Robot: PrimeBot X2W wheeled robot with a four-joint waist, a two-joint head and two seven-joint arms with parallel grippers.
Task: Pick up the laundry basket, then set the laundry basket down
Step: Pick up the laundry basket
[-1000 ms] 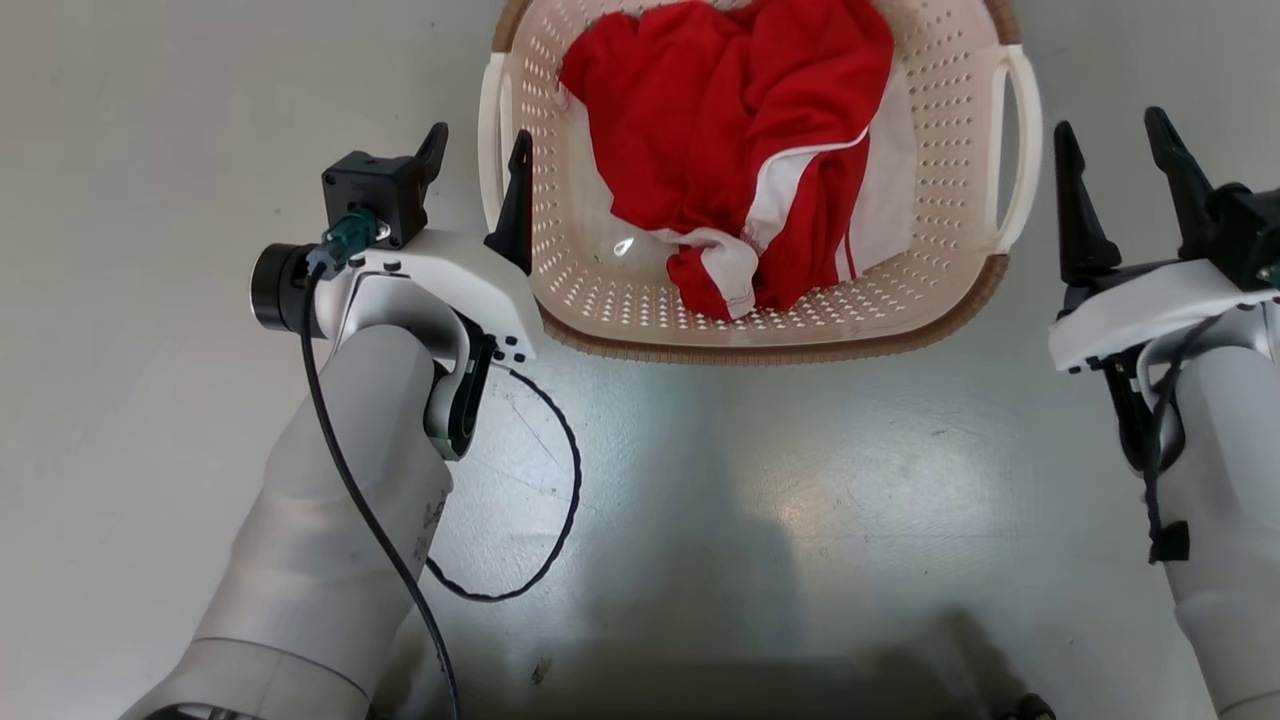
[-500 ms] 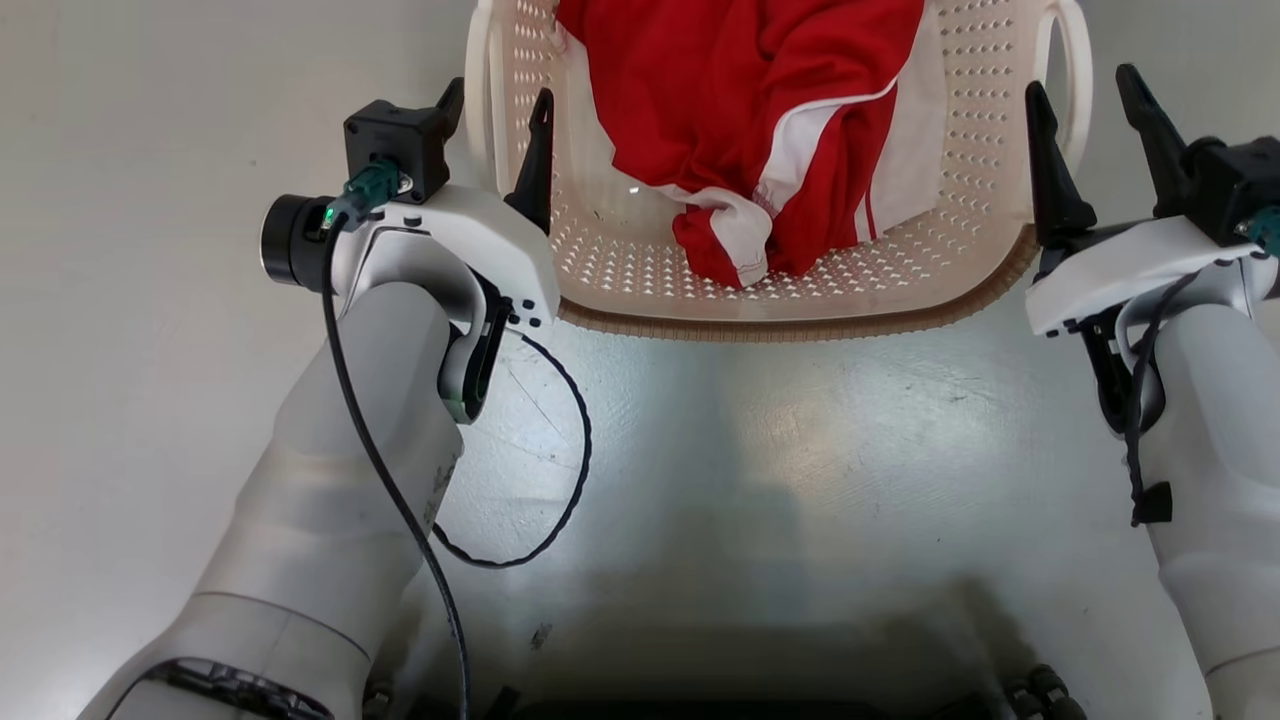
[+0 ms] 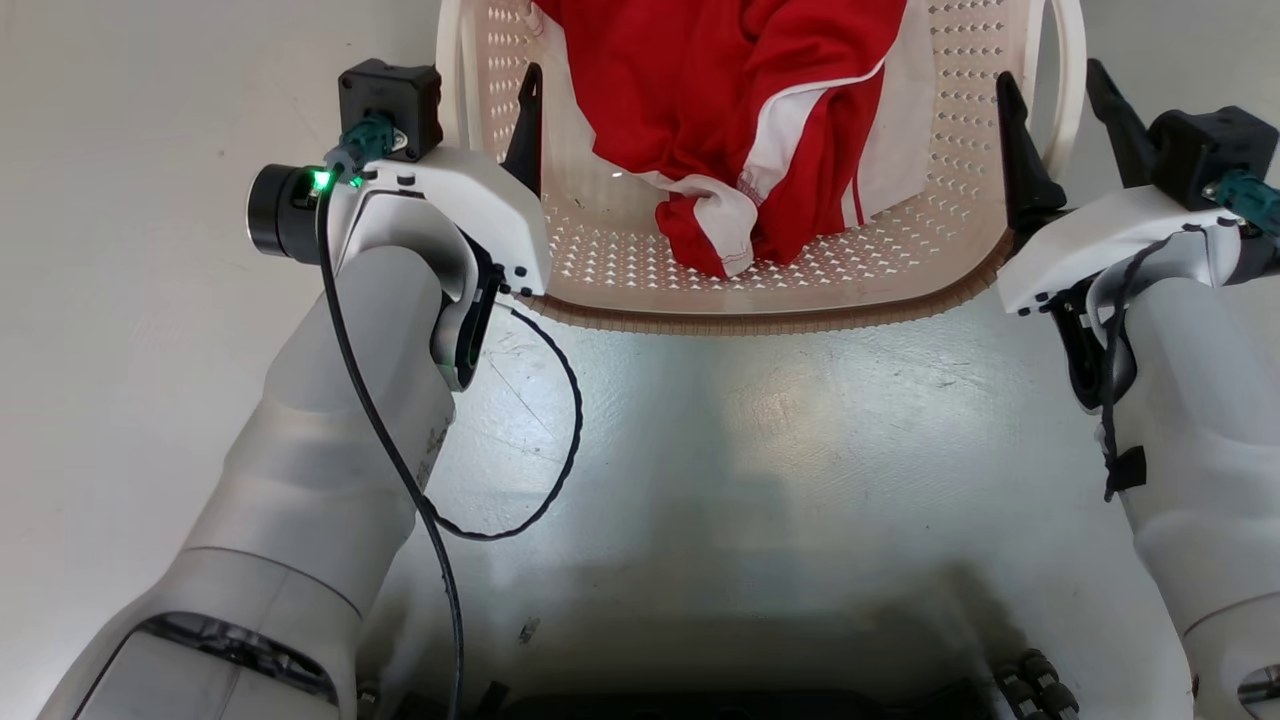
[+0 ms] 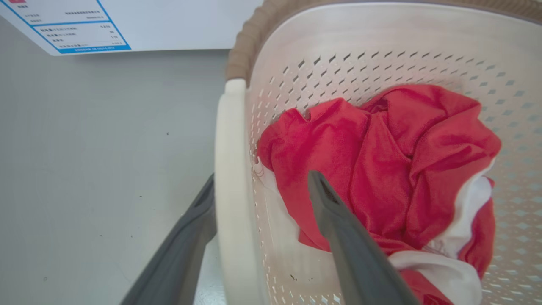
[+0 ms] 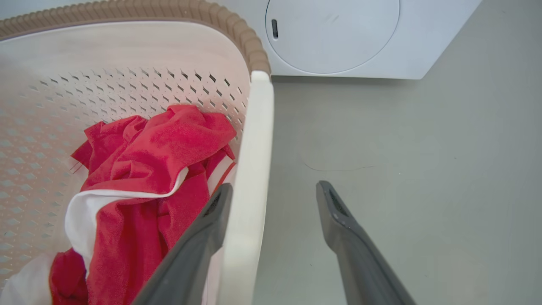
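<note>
Open grey floor (image 3: 800, 450) lay all round the near side of the laundry basket (image 3: 800, 290), which stood straight ahead between the two arms, with a white washer (image 5: 334, 38) just beyond its far corner. The left gripper (image 4: 261, 182) had its fingers spread, one either side of the left handle (image 4: 230, 169) and not pinching it. The right gripper (image 5: 275, 186) was spread likewise across the right handle (image 5: 254, 169). A second earlier the right gripper had stood clear to the outside of that handle, and both grippers now reached farther along the basket's sides. The head view itself had shifted as well. Inside the basket lay a crumpled red and white garment (image 3: 720, 90), heaped towards the middle against the perforated wall.
</note>
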